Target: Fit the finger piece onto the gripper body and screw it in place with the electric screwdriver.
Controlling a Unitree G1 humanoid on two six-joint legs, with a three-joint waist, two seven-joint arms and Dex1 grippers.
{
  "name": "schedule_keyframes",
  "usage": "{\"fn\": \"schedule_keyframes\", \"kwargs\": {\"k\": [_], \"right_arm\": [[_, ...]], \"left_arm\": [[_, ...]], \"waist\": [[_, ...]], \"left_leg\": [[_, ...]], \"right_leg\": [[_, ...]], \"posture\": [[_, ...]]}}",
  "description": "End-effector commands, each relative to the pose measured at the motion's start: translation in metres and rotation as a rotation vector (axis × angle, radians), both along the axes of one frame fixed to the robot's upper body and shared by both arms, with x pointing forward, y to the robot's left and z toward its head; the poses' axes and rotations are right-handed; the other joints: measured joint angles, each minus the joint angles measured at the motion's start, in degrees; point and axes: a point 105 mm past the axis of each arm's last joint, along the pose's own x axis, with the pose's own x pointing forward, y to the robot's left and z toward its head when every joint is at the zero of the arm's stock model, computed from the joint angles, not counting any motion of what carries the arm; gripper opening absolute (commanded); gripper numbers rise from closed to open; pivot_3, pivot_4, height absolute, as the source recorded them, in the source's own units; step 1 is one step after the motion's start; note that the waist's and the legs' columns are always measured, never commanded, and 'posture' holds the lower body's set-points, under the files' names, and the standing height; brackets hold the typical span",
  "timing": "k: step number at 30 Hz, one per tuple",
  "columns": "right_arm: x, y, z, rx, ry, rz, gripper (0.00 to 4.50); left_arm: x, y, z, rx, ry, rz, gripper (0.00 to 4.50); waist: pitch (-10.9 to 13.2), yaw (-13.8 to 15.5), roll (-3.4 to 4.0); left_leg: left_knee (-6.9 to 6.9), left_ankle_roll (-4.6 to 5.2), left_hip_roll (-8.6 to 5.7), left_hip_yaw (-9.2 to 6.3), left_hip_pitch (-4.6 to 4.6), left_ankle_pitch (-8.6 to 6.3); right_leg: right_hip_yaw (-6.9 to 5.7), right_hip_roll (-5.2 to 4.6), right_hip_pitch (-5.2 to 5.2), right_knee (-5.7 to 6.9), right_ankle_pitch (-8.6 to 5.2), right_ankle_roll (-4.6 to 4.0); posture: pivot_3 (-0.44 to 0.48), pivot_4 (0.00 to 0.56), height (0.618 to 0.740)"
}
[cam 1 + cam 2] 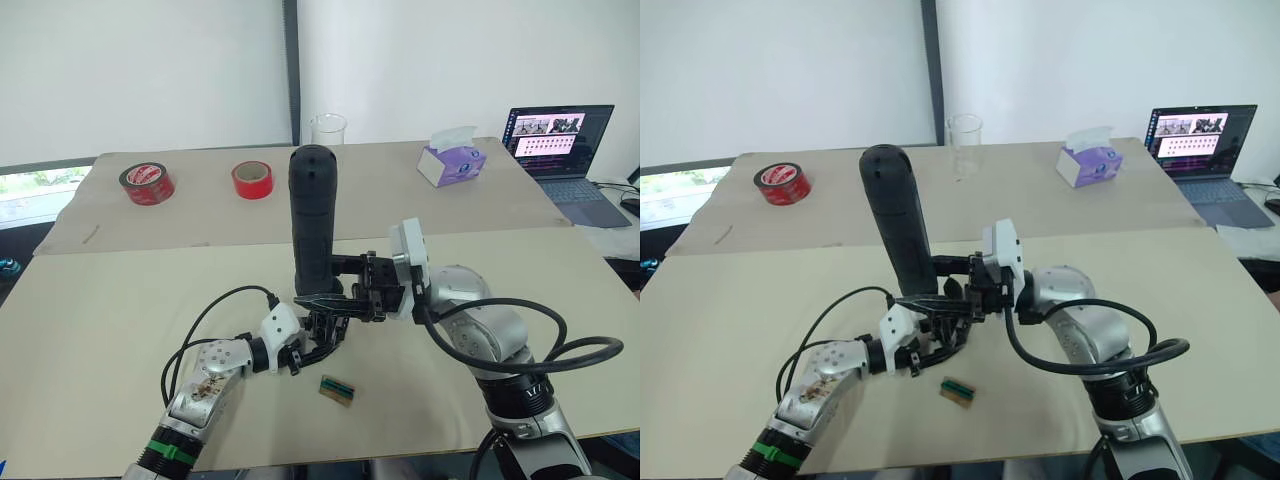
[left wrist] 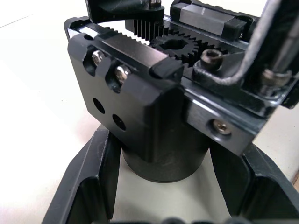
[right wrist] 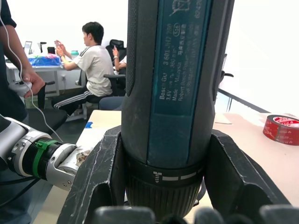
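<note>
The electric screwdriver [image 1: 312, 210], a thick black cylinder, stands upright with its rounded end up. My right gripper [image 1: 332, 282] is shut around its lower part, and its fingers [image 3: 96, 179] clamp the tool's collar. Directly below it sits the gripper body [image 2: 154, 98], a black block with toothed racks, a gear and a round base. My left gripper [image 1: 320, 338] is shut on that base from the front left. A slide block on the body shows two screws and two empty holes. The screwdriver's bit is hidden. The finger piece is hidden among the tool and grippers.
A small green-and-tan block [image 1: 337, 389] lies on the table just in front of the grippers. Two red tape rolls [image 1: 147, 183] [image 1: 252, 180], a clear cup [image 1: 328, 128], a tissue box [image 1: 450, 160] and a laptop [image 1: 565, 150] sit at the back. People [image 3: 93, 60] are beyond the table's left side.
</note>
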Motion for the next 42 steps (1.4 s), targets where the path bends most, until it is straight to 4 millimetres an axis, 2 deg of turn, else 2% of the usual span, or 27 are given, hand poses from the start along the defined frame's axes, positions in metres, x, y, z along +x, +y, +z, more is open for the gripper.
{"fn": "schedule_keyframes", "kwargs": {"k": [1,11,18,24,33,42], "right_arm": [[0.009,0.004,-0.038,-0.122,0.112,-0.045,1.92],[0.009,0.005,-0.069,-0.194,0.128,-0.026,1.92],[0.012,0.003,-0.064,-0.168,0.1,-0.027,1.92],[0.01,0.0,-0.038,-0.081,0.038,0.009,1.92],[0.0,-0.008,0.023,0.086,-0.079,0.086,1.92],[-0.014,-0.011,0.054,0.124,-0.11,0.184,1.92]], "left_arm": [[-0.009,0.005,-0.023,0.05,0.086,0.002,2.29],[-0.008,0.01,-0.027,0.044,0.077,0.021,2.29],[-0.006,0.016,-0.031,0.048,0.072,0.03,2.29],[-0.006,0.018,-0.033,0.05,0.072,0.03,2.29],[-0.005,0.022,-0.037,0.073,0.081,0.043,2.29],[-0.004,0.019,-0.043,0.083,0.095,0.053,2.29]], "waist": [[-0.1,0.0,0.02],[-0.5,-0.4,0.19],[-0.8,-0.4,0.1],[-0.8,-0.4,0.07],[-0.6,-0.4,0.07],[-0.1,0.1,0.15]], "left_leg": [[-0.04,0.0,0.0,0.0,0.06,0.0],[-0.44,0.0,0.17,-0.01,0.88,-0.03],[-0.47,-0.04,0.31,-0.01,0.99,-0.06],[-0.47,-0.14,0.51,-0.01,0.99,-0.12],[-0.45,-0.21,0.66,0.0,0.58,-0.15],[-0.44,-0.22,0.68,0.0,0.35,-0.15]], "right_leg": [[0.01,0.0,0.02,-0.01,-0.01,-0.01],[-0.03,0.13,0.94,-0.63,-0.05,-0.03],[-0.02,0.17,1.03,-0.67,-0.06,-0.04],[-0.01,0.24,1.03,-0.71,-0.06,-0.09],[-0.01,0.3,0.85,-0.7,0.01,-0.27],[-0.02,0.26,0.69,-0.73,0.05,-0.33]], "posture": [[0.0,0.15,0.74],[0.0,0.15,0.74],[0.0,0.15,0.74],[0.0,0.15,0.74],[0.0,0.15,0.74],[0.0,0.15,0.74]]}}
